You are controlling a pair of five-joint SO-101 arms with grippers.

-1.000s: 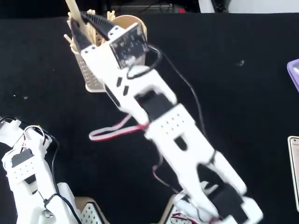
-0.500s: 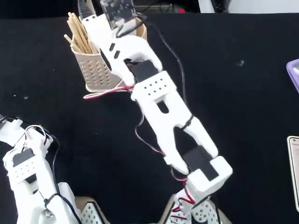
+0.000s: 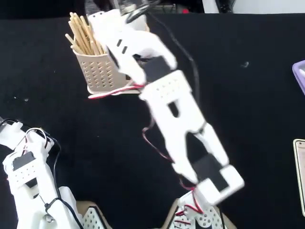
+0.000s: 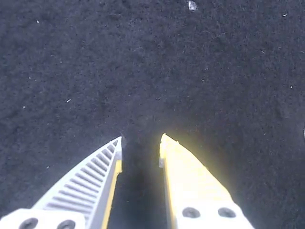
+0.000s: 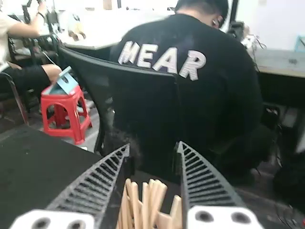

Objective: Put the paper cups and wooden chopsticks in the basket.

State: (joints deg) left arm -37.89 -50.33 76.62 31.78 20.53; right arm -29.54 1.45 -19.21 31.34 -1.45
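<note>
- The right pincer [image 5: 153, 145] is standing released, its two ribbed fingers apart and grasping nothing. The tips of the wooden chopsticks [image 5: 145, 200] are poking up just beneath the gap. Whether either finger is brushing them cannot be told.
- The left pincer [image 4: 141, 138] is also hanging released and grasping nothing, with bare black desk [image 4: 214, 71] beneath and ahead of it.
- The right wrist view is giving the gap between the fingers and the room beyond them: a black chair [image 5: 138, 109] straight ahead and a red stool [image 5: 64, 107] farther off to one side.
- The high view is giving the layout instead. The right arm [image 3: 176, 109] is stretching across the desk, and its upper end is lying over the far side of the basket [image 3: 101, 71], hiding part of the rim.
- The chopsticks are standing in the basket, leaning and fanned, on the side clear of the arm.
- A red and white cable [image 3: 114, 91] is passing in front of the basket's foot.
- The left arm [image 3: 26, 176] is sitting folded, well apart from the basket.
- A purple thing [image 3: 300, 71] is lying at the desk's edge, well away from both pincers.
- Counted: two arms, two pincers, one basket, and one bundle of chopsticks packed too tightly to number.
</note>
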